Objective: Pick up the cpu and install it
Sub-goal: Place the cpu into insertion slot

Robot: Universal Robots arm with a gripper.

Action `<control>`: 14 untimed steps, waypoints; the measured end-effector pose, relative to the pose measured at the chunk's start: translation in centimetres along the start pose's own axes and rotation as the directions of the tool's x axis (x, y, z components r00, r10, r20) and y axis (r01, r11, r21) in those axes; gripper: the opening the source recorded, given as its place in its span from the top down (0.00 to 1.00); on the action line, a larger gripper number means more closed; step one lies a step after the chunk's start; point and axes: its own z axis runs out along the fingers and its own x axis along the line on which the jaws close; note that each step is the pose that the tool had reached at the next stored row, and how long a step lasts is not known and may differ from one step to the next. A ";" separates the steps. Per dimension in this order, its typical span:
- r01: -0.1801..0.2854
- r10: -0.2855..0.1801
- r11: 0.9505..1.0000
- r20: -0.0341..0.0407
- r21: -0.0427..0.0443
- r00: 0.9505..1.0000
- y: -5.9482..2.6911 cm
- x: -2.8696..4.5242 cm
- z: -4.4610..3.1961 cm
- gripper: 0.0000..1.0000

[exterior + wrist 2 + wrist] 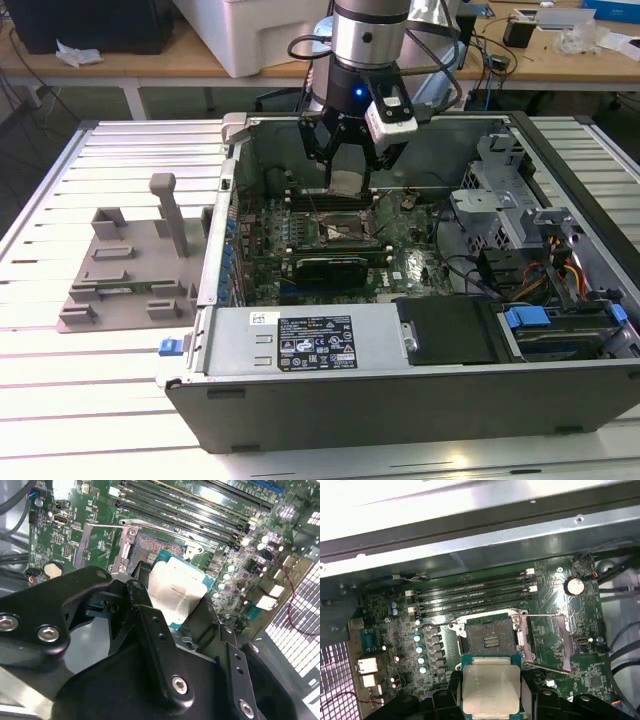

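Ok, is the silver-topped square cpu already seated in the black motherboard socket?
No, in the first wrist view the claw holds the cpu clear of the open, empty socket.

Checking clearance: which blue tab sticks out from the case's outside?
The tab at the case corner beside the grey tray, on the exterior view's left. The other tabs sit inside the case, on that view's right.

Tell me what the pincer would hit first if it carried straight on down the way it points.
Most likely the open socket on the green board: the pincer, shut on the chip, points down at it with nothing between. Depth is unclear, so it might land slightly off centre.
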 end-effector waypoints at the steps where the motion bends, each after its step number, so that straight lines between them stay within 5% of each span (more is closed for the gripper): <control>1: -0.032 0.032 0.999 -0.001 -0.001 0.999 0.00 0.00 0.00 0.45; 3: -0.094 0.094 0.996 -0.002 -0.004 0.996 0.00 0.00 0.00 0.45; 6: -0.221 0.221 0.975 -0.006 -0.009 0.975 0.00 0.00 0.00 0.45; 9: -0.251 0.251 0.968 -0.007 -0.010 0.968 0.00 0.00 0.00 0.45; 14: -0.319 0.319 0.948 -0.009 -0.013 0.948 0.00 0.00 0.00 0.45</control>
